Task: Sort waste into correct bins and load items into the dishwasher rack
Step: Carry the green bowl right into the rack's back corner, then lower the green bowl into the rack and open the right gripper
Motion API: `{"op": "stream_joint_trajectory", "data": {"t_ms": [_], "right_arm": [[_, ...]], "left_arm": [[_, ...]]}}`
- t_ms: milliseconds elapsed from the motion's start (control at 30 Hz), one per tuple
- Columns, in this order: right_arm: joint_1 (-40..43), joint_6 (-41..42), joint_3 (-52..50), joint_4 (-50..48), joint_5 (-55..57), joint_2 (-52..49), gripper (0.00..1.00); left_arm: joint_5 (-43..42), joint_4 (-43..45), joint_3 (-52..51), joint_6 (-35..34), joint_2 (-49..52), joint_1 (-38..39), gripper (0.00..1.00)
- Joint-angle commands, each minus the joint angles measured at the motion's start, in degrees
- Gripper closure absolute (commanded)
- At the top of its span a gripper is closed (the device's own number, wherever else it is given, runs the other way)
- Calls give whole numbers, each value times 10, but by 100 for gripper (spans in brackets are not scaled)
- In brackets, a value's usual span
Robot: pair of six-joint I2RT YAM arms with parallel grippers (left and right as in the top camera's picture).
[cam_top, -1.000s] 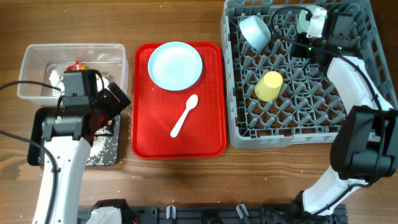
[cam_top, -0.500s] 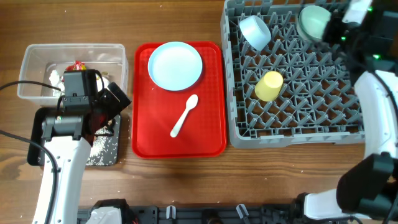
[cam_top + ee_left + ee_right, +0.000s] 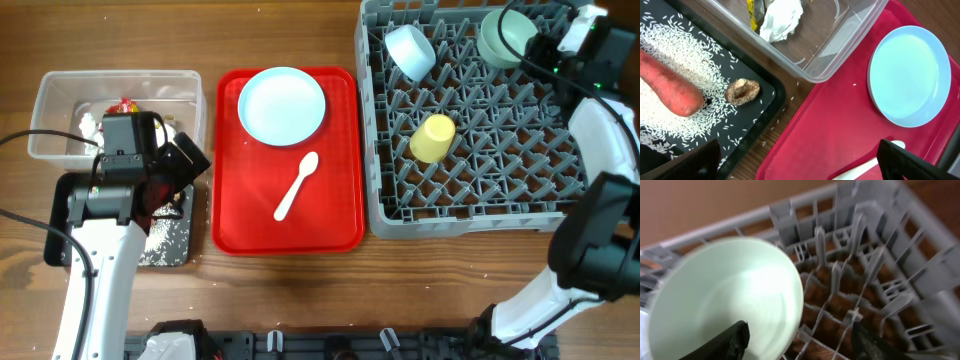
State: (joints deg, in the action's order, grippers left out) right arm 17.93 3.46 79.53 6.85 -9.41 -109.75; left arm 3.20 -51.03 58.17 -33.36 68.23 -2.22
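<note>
My right gripper (image 3: 800, 347) is open over the grey dishwasher rack's (image 3: 470, 205) back right part. One fingertip is inside a pale green bowl (image 3: 725, 295), the other outside its rim. That bowl (image 3: 503, 38) leans among the pegs. A second bowl (image 3: 410, 50) and the yellow cup (image 3: 433, 138) also lie in the rack. My left gripper (image 3: 800, 167) hangs open and empty over the black tray's right side. The blue plate (image 3: 282, 104) and white spoon (image 3: 297, 186) lie on the red tray (image 3: 240, 235). The carrot (image 3: 667, 85), rice (image 3: 670, 45) and brown lump (image 3: 741, 91) are in the black tray (image 3: 170, 245). Tissue (image 3: 782, 17) is in the clear tub (image 3: 55, 95).
The clear tub sits behind the black tray at the table's left. The red tray lies between them and the rack. A yellow wrapper (image 3: 754, 10) lies beside the tissue in the tub. A few rice grains are scattered on the wood between the black tray and the red tray.
My right gripper has opened and let go of the pale green bowl, which now rests near the middle of the rack's back side. That gripper drew off to the right. The left arm has not moved.
</note>
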Motion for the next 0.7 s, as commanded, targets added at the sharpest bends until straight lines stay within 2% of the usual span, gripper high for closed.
{"op": "stream_joint_trajectory", "data": {"t_ms": [0,100,133,167,200,233,333,433,467,500,567,600,667], "right_arm": [[0,14,1,-15,-18,-38,35],[0,15,1,-19,-18,-50,39],[0,15,1,-19,-19,-51,45],[0,14,1,-19,-18,-51,57],[0,14,1,-22,-19,-51,65],[0,14,2,-22,-18,-49,69],[0,14,1,-21,-19,-40,65],[0,14,2,-22,-18,-21,78],[0,11,2,-23,-19,-12,78],[0,10,2,-25,-18,-4,69],[0,10,2,-25,-18,24,70],[0,11,2,-25,-18,35,74],[0,11,2,-25,-18,53,93]], "left_arm": [[10,1,11,-5,-7,-3,0],[10,1,11,-5,-7,-3,0],[10,1,11,-5,-7,-3,0],[10,1,11,-5,-7,-3,0],[10,1,11,-5,-7,-3,0],[10,1,11,-5,-7,-3,0],[10,1,11,-5,-7,-3,0],[10,1,11,-5,-7,-3,0],[10,1,11,-5,-7,-3,0],[10,1,11,-5,-7,-3,0],[10,1,11,-5,-7,-3,0],[10,1,11,-5,-7,-3,0],[10,1,11,-5,-7,-3,0]]}}
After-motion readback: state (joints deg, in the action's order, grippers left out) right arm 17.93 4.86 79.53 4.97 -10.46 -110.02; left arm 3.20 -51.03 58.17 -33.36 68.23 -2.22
